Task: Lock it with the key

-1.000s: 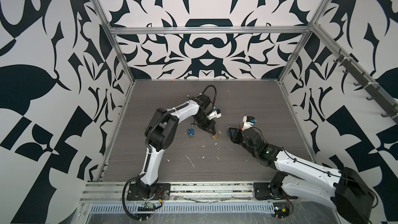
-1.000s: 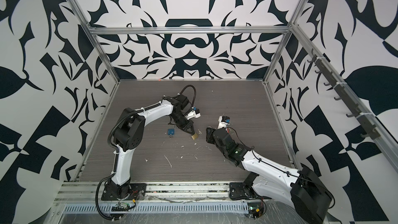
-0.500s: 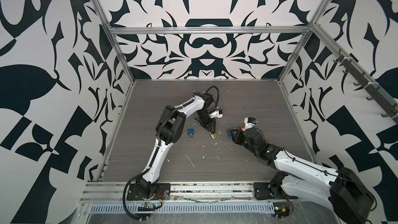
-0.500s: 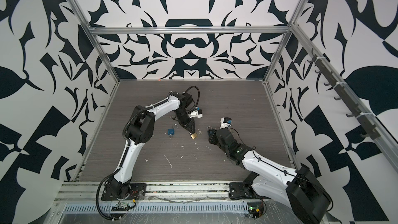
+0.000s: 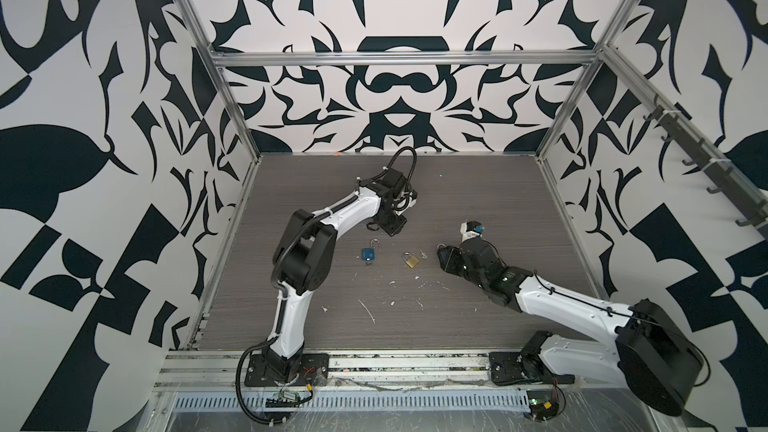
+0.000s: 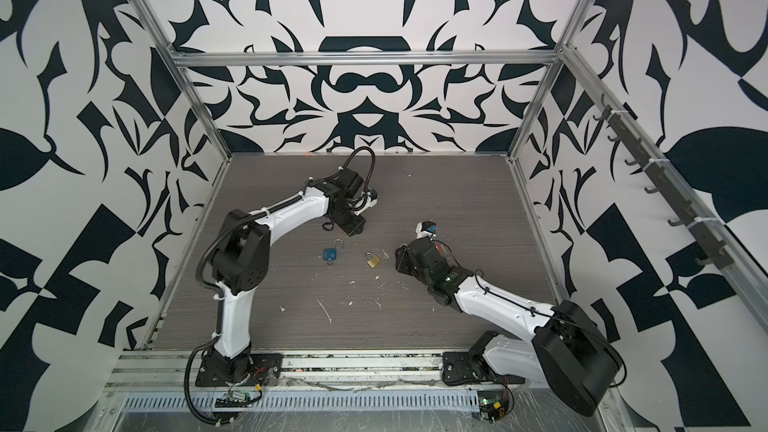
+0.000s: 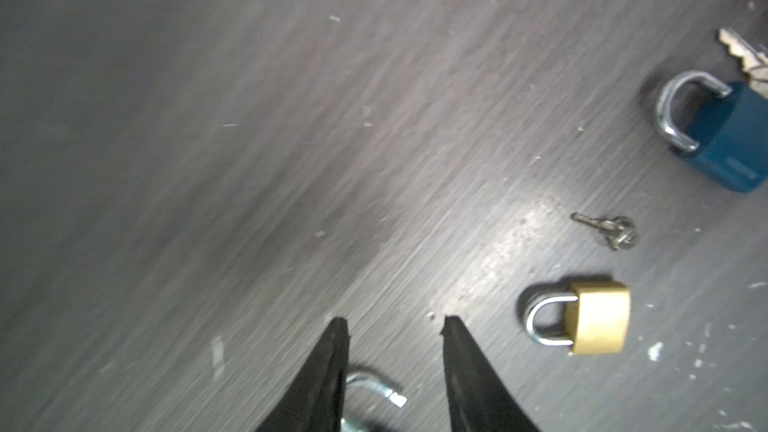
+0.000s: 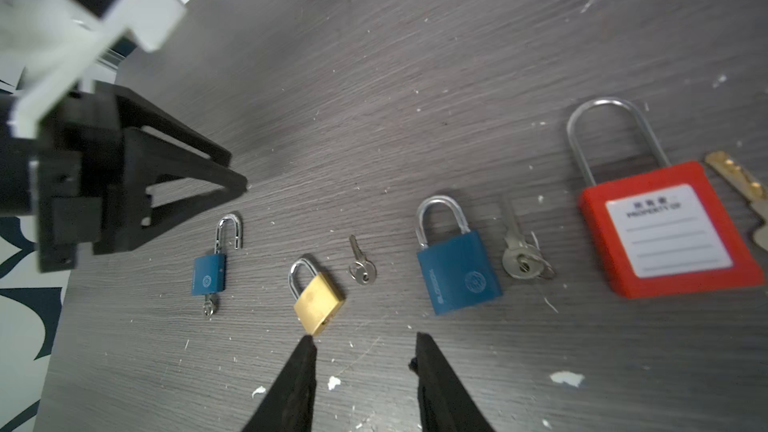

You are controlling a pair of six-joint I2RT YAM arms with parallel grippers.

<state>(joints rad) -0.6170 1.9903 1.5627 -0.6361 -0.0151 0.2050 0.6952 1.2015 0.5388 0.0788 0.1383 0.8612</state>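
A small blue padlock (image 5: pixel 369 253) (image 6: pixel 330 254) (image 8: pixel 209 274) lies on the table with its shackle swung open and a key (image 8: pixel 209 308) in its keyhole. My left gripper (image 5: pixel 394 229) (image 6: pixel 352 228) (image 7: pixel 395 322) hovers just behind it, open and empty; the open shackle (image 7: pixel 374 384) shows between its fingers. To the right lie a brass padlock (image 5: pixel 411 260) (image 8: pixel 318 301) with its shackle shut and a small loose key (image 5: pixel 423 254) (image 8: pixel 361 270). My right gripper (image 5: pixel 441 257) (image 8: pixel 363 347) is open and empty, just right of the brass padlock.
In the right wrist view a larger blue padlock (image 8: pixel 457 276) with a silver key (image 8: pixel 519 257) and a red padlock (image 8: pixel 665 234) with a brass key (image 8: pixel 739 180) lie further along the row; my right arm hides them from above. White flecks (image 5: pixel 368 311) dot the table.
My left gripper was shut beside the brass padlock; it has opened and drawn back toward the far side. The right gripper has barely moved.
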